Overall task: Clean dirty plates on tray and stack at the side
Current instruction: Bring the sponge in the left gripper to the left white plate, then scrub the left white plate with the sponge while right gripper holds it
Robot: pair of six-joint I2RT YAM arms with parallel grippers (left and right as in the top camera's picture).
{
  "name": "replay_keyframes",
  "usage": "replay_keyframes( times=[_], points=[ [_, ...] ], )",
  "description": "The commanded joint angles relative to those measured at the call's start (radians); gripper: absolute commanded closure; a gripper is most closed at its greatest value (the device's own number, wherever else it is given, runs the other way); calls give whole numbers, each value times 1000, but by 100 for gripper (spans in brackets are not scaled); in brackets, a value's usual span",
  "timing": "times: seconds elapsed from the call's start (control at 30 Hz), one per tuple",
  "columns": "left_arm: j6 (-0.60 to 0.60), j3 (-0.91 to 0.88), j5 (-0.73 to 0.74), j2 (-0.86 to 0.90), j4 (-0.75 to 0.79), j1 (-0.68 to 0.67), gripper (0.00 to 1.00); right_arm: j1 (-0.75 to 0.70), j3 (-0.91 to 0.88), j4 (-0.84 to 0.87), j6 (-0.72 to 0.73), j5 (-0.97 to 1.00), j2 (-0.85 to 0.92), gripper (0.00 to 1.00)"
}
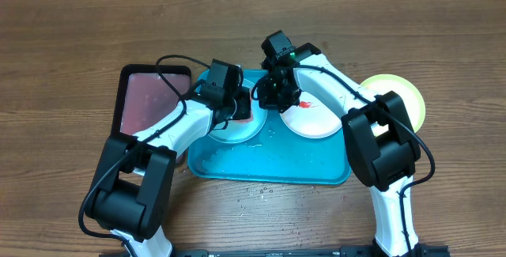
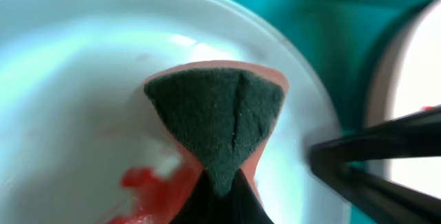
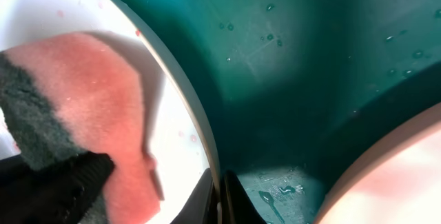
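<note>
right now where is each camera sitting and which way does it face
overhead: above the table, looking straight down at the tray; left arm and right arm show
left wrist: on the left arm, facing down at the sponge on the light blue plate; left gripper pinches the sponge
right wrist: low over the tray, facing that plate's rim; right gripper clamps it
shared: both wrist views show sponge and light blue plate

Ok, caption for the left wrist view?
Left gripper holds a folded sponge on the blue plate, beside a red sauce smear.
</note>
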Motion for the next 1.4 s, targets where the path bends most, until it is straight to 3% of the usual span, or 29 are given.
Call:
replay_keyframes(
  times=[0.0, 0.23, 0.43, 0.63, 0.73, 1.17, 1.37],
  points=[
    [-62, 17, -98, 11, -44, 20, 96, 4, 13, 4, 2, -5, -12, 96],
    [-70, 63, -125, -19, -198, 65, 96, 4, 13, 3, 2, -5, -12, 96],
    [49, 155, -199, -21, -332, 79, 96, 4, 13, 3, 2, -5, -12, 96],
    [175, 229, 28, -21, -310, 73, 96, 4, 13, 3, 2, -5, -12, 96],
    [181, 228, 95, -19, -278, 72, 96, 4, 13, 3, 2, -5, -12, 97],
    [206, 219, 61, 104, -338, 71, 96, 4, 13, 3, 2, -5, -12, 96],
    [206, 220, -119, 106, -447, 102, 96, 4, 13, 3, 2, -5, -12, 96]
  ],
)
